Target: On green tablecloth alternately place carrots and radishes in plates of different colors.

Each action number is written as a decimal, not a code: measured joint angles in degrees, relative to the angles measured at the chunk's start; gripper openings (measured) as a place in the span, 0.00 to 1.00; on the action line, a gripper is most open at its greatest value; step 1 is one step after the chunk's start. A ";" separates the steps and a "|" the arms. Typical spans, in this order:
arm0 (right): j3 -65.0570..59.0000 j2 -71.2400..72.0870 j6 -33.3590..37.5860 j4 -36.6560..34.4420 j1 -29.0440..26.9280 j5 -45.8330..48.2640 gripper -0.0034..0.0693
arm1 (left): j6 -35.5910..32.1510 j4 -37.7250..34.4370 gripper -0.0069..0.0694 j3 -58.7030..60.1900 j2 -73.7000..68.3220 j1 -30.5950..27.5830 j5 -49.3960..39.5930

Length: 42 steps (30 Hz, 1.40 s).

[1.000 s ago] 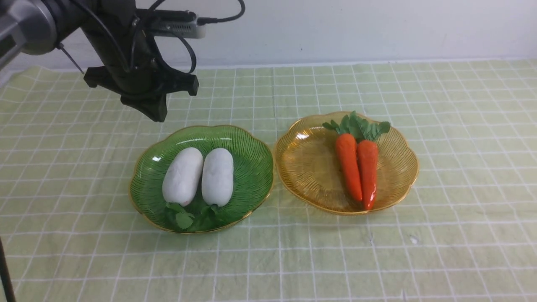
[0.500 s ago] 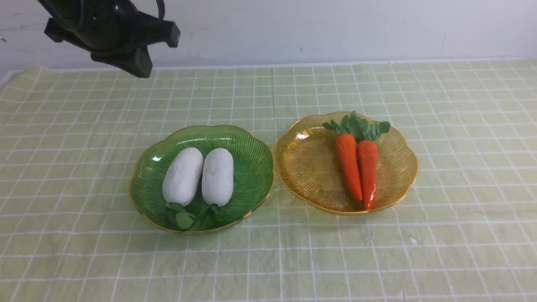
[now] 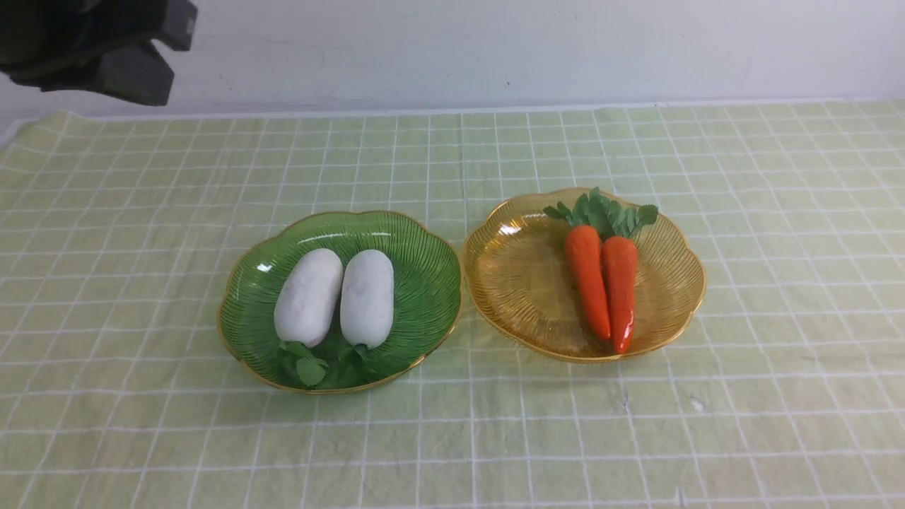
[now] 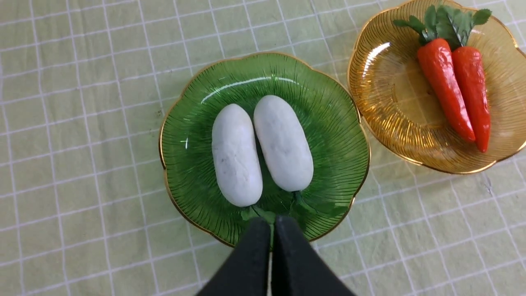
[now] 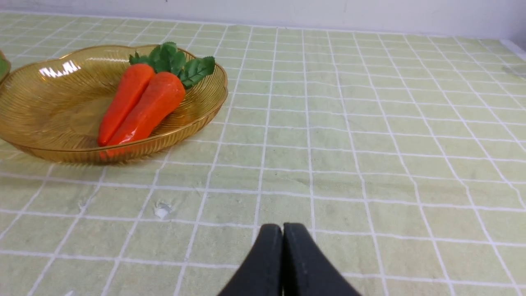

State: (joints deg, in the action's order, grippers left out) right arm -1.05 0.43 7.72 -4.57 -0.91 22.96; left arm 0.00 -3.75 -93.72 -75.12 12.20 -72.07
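Front view: both radishes (image 3: 336, 297) lie in green plate (image 3: 240, 318), both carrots (image 3: 604, 283) in amber plate (image 3: 509, 283), on tablecloth (image 3: 778, 212). Sorting looks complete. Left gripper (image 4: 271, 224) and right gripper (image 5: 282, 230) closed, empty.

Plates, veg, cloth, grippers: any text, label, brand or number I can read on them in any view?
None readable in any view.
Green plate and amber plate: ribbed plastic, no print.
Radishes and carrots: no labels.
Cloth: white grid lines only.
Left gripper and right gripper: plain black fingers, no markings.
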 joint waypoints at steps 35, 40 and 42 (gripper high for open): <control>0.00 0.00 0.00 0.02 -0.37 0.00 0.03 | -1.82 -4.69 0.08 68.42 50.73 0.00 53.84; 0.00 0.00 0.00 0.02 -0.37 0.00 0.03 | -1.82 -4.69 0.08 68.42 50.75 0.00 53.01; 0.00 0.00 0.00 0.02 -0.37 0.00 0.03 | -1.82 -4.69 0.08 68.67 50.75 0.00 52.91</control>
State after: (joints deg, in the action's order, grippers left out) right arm -1.05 0.43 7.72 -4.55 -1.27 22.96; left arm -1.82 -8.44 -25.05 -24.38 12.20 -19.17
